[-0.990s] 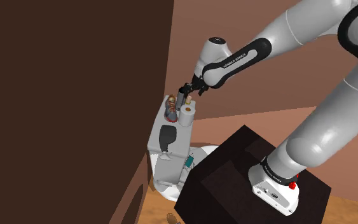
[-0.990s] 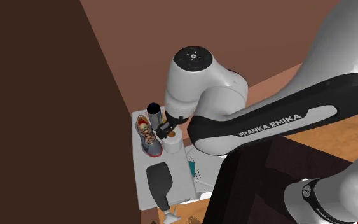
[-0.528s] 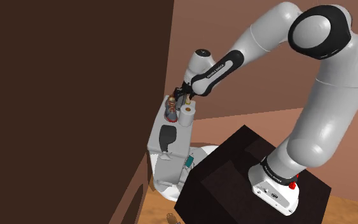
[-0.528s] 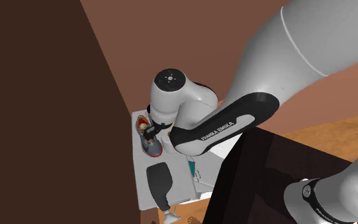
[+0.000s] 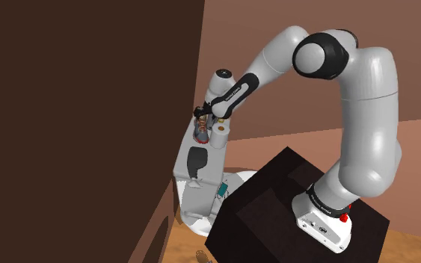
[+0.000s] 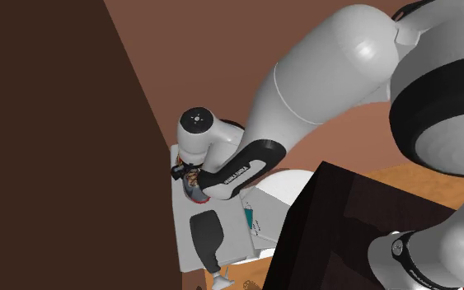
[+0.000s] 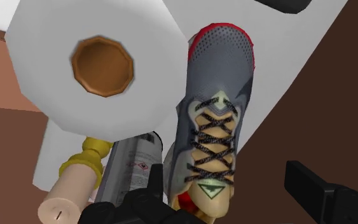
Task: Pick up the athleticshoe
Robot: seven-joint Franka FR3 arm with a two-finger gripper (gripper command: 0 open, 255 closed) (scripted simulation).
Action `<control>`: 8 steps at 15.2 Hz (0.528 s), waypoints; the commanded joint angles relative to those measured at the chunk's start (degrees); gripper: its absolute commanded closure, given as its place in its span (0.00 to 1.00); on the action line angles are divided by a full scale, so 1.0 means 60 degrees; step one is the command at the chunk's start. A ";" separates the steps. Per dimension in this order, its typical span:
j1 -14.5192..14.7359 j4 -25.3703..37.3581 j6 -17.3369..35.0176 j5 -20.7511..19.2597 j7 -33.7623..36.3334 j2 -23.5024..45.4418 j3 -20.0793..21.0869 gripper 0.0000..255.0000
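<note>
The athletic shoe (image 7: 217, 121) is grey with a red sole, black laces and a tan tongue. It lies on a white top (image 5: 188, 179) close to a dark brown wall. In the shoulder view the shoe (image 5: 200, 134) sits just under my gripper (image 5: 204, 113). In the wrist view my gripper (image 7: 229, 191) is open, one finger on each side of the shoe's rear part, apart from it. The arm hides much of the shoe (image 6: 194, 189) in the second exterior view, where my gripper (image 6: 182, 171) hovers at it.
A white paper roll (image 7: 91, 67) with a brown core stands right beside the shoe, with a spray can (image 7: 130, 167) and a cream candle-like stick (image 7: 69, 197) near it. A black object (image 5: 196, 160) lies further along the top. The dark stand (image 5: 291, 213) is at lower right.
The arm has swung toward the shoulder view's left, off the paper roll, and come down over the shoe. In the second exterior view it now covers the roll and can.
</note>
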 commanded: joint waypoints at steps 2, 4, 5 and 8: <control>0.0085 0.0444 0.0239 -0.0004 0.0133 0.0624 -0.0102 0.00; 0.0116 0.0541 0.0384 -0.0019 0.0169 0.0865 -0.0142 0.00; 0.0132 0.0593 0.0455 -0.0025 0.0186 0.0987 -0.0162 0.00; 0.0169 0.0737 0.0631 -0.0038 0.0228 0.1305 -0.0211 0.00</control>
